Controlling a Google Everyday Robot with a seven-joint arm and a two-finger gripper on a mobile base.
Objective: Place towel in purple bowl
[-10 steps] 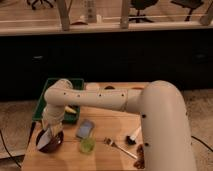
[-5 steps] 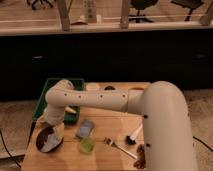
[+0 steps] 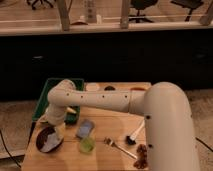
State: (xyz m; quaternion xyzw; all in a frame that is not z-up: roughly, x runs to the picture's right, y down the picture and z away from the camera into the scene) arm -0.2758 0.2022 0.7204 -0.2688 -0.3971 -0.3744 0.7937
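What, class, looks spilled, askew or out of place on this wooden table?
Nothing stands out. The white towel lies inside the dark purple bowl, and the gripper hangs just above the bowl's right rim.

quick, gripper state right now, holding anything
Gripper: over the right edge of the bowl, open or closed cannot be told; the towel lies in the bowl.

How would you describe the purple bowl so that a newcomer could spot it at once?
On the wooden table, look to the front-left corner, before the green tray. The dark purple round bowl there, by the gripper, is the only dish holding a white towel.
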